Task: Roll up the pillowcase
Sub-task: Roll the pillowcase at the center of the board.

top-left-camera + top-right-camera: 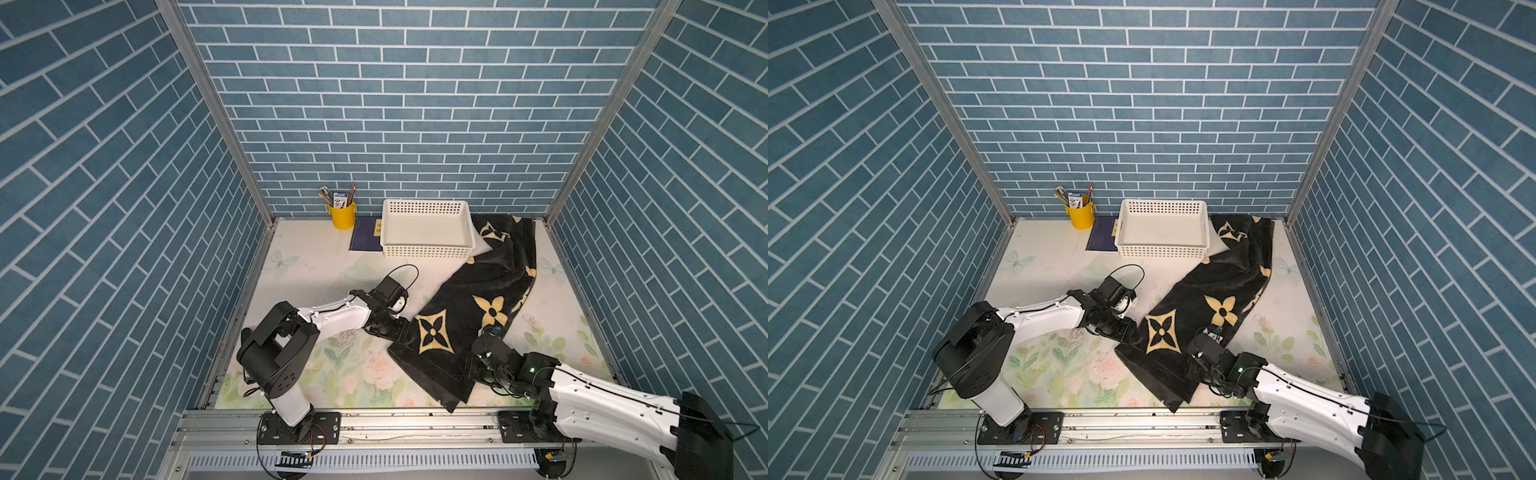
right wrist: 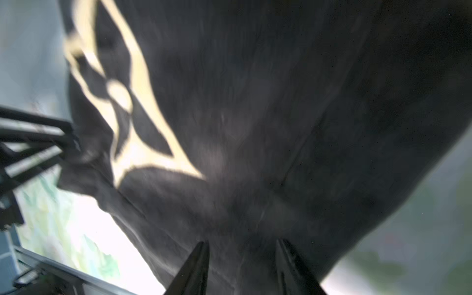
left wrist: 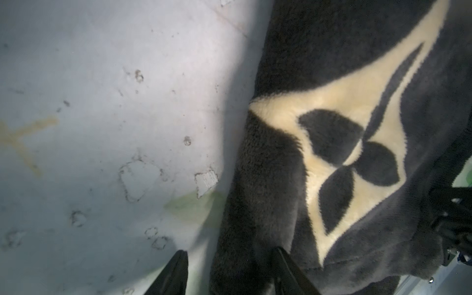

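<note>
Though far behind, basket (image 1: 428,250) against pillowcase (image 1: 465,299).

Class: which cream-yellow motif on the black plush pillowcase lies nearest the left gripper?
The four-pointed star motif, right beside the left gripper; the solid four-petal flower motif sits farther along the black plush pillowcase.

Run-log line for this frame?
pillowcase: unrolled, crumpled | left gripper: open, straddling its edge | right gripper: at pillowcase, grip unclear
</note>
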{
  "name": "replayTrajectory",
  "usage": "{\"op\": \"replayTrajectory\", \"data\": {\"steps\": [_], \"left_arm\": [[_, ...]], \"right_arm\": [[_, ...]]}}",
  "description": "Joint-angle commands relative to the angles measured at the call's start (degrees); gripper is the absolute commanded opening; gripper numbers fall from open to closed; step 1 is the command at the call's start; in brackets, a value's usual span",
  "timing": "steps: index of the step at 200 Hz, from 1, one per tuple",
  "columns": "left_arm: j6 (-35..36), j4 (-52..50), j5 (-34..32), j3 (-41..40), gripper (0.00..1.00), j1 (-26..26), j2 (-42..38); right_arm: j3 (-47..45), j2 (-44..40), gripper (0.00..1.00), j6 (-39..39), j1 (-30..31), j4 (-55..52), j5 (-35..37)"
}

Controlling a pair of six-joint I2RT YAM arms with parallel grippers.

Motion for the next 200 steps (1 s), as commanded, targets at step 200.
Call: {"op": "replayTrajectory", "data": {"steps": [200], "left_arm": [[-0.01,-1.31,-2.87,-2.34,0.49,-4.42,-4.20]], "right_arm": [[4.33,10.04,0.18,20.22,19.76,-5.72,3.00]]}}
